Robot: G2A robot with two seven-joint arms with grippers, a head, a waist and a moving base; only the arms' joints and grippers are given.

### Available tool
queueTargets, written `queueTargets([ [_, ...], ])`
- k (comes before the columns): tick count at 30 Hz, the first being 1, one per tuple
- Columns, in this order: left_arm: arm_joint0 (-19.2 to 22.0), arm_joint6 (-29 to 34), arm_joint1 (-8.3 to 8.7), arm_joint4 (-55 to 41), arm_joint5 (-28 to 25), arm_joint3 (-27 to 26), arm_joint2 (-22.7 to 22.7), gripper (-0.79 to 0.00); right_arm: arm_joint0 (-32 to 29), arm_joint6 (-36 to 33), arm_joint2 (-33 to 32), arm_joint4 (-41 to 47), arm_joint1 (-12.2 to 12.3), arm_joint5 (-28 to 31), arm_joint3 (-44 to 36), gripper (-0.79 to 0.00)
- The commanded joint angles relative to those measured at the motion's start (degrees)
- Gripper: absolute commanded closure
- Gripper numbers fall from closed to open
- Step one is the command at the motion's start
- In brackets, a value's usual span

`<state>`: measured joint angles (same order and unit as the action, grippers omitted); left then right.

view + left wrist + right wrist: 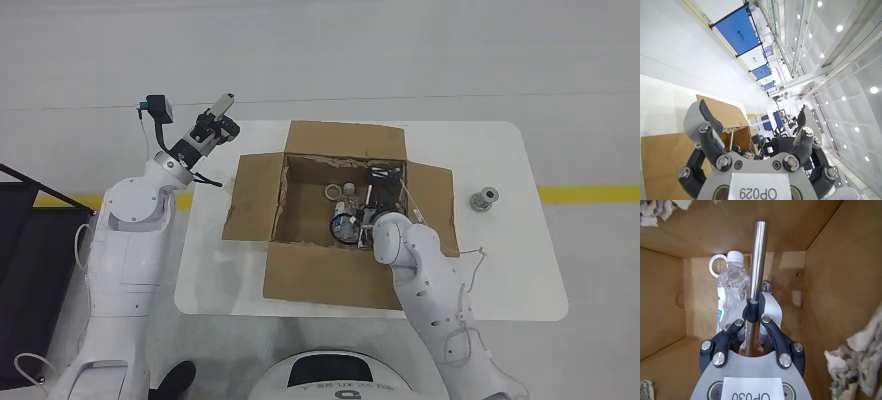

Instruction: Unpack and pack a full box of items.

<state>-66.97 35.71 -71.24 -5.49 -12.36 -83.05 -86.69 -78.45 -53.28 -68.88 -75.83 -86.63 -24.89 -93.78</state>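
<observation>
As laid out from above, counter (pixel 520 270): white with rounded corners, carrying the box near its middle.
Left hand (pixel 753 111): released, fingers spread wide with nothing between the pads. It is raised off the counter's far left corner, well apart from the box, and the top view shows it there too (pixel 224 106).
Box (pixel 300 272): brown cardboard, standing open with all four flaps folded outward. Two flaps and a torn inner edge appear past the left hand in its wrist view (pixel 668 151).
White ring (pixel 712 264): lying against the far inner wall of the box, just beside the bottle's cap.
Bottle (pixel 732 281): clear crumpled plastic with a white cap and a pale label, lying in the box alongside the rod. Whether the two touch cannot be told.
Metal rod (pixel 759 256): polished steel, straight, inside the box, its free end pointing at the far wall.
Right hand (pixel 754 306): clenched on the metal rod, dark pads pressed to both sides of the shaft partway along it. The hand is lowered into the right half of the box (pixel 380 190).
Scraps (pixel 853 357): ragged grey-white bits at the box's inner edges, close to the right wrist camera.
Metal part (pixel 485 199): small, spool-shaped, alone on the counter to the right of the box, clear of the right flap.
Yellow stripe (pixel 590 193): floor marking past the counter's right edge.
</observation>
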Motion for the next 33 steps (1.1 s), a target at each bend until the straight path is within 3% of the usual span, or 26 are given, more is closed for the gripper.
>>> queueTargets([
  [1, 0.01, 0.0, 0.0, -0.04, 0.01, 0.02, 0.0, -0.785, -0.06, -0.1, 0.27, -0.52, -0.01, -0.46, -0.04, -0.274],
  [4, 0.01, 0.0, 0.0, -0.04, 0.01, 0.02, 0.0, -0.785, -1.03, 0.3, 0.1, -1.0, 0.06, -1.07, -1.69, -0.363],
  [7, 0.01, 0.0, 0.0, -0.04, 0.01, 0.02, 0.0, -0.785, -3.59, 1.75, -1.06, -1.39, 0.3, -1.79, -6.14, -0.385],
  [8, 0.01, 0.0, 0.0, -0.04, 0.01, 0.02, 0.0, -0.785, -4.84, 2.16, -1.58, -0.85, 0.4, -1.5, -8.29, -0.425],
  [9, 0.01, 0.0, 0.0, -0.04, 0.01, 0.02, 0.0, -0.785, -6.11, 2.87, -2.4, -0.09, 0.5, -1.51, -10.56, -0.702],
  [10, 0.01, 0.0, 0.0, -0.04, 0.01, 0.02, 0.0, -0.785, -7.48, 3.49, -3.19, 0.68, 0.6, -1.39, -12.54, -0.785],
  [12, 0.01, 0.0, 0.0, -0.04, 0.01, 0.02, 0.0, -0.785, -10.52, 4.93, -4.88, 2.81, 0.89, 0.59, -17.41, -0.69],
  [18, 0.01, 0.0, 0.0, -0.04, 0.01, 0.02, 0.0, -0.785, -22.66, 11.28, -14.43, 17.5, 1.85, 10.53, -33.8, -0.705],
  [20, 0.01, 0.0, 0.0, -0.04, 0.01, 0.02, 0.0, -0.785, -26.14, 14.12, -18.81, 24.2, 2.05, 14.22, -36.37, -0.643],
  [22, 0.01, 0.0, 0.0, -0.04, 0.01, 0.02, 0.0, -0.785, -28.89, 17.4, -23.01, 30.3, 2.14, 16.73, -37.66, -0.662],
  [25, 0.01, 0.0, 0.0, -0.04, 0.01, 0.02, 0.0, -0.785, -31.08, 20.52, -28.09, 38.31, 2.23, 19.44, -37.25, -0.628],
  [26, 0.01, 0.0, 0.0, -0.04, 0.01, 0.02, 0.0, -0.785, -31.29, 20.52, -29.29, 40.61, 2.3, 20.42, -36.79, -0.486],
  [28, 0.01, 0.0, 0.0, -0.04, 0.01, 0.02, 0.0, -0.785, -31.21, 20.34, -31.03, 43.03, 2.48, 21.41, -35.59, -0.416],
  [29, 0.01, 0.0, 0.0, -0.04, 0.01, 0.02, 0.0, -0.785, -30.89, 20.19, -31.28, 43.53, 2.54, 21.05, -35.11, -0.428],
  [30, 0.01, 0.0, 0.0, -0.04, 0.01, 0.02, 0.0, -0.785, -30.35, 20.36, -31.24, 44.16, 2.56, 20.04, -34.78, -0.489],
  [31, 0.01, 0.0, 0.0, -0.04, 0.01, 0.02, 0.0, -0.785, -29.76, 20.6, -30.82, 45.55, 2.51, 18.6, -34.49, -0.785],
  [33, 0.01, 0.0, 0.0, -0.04, 0.01, 0.02, 0.0, -0.785, -29.38, 20.41, -30.47, 46.18, 2.51, 18.04, -34.42, -0.785],
])
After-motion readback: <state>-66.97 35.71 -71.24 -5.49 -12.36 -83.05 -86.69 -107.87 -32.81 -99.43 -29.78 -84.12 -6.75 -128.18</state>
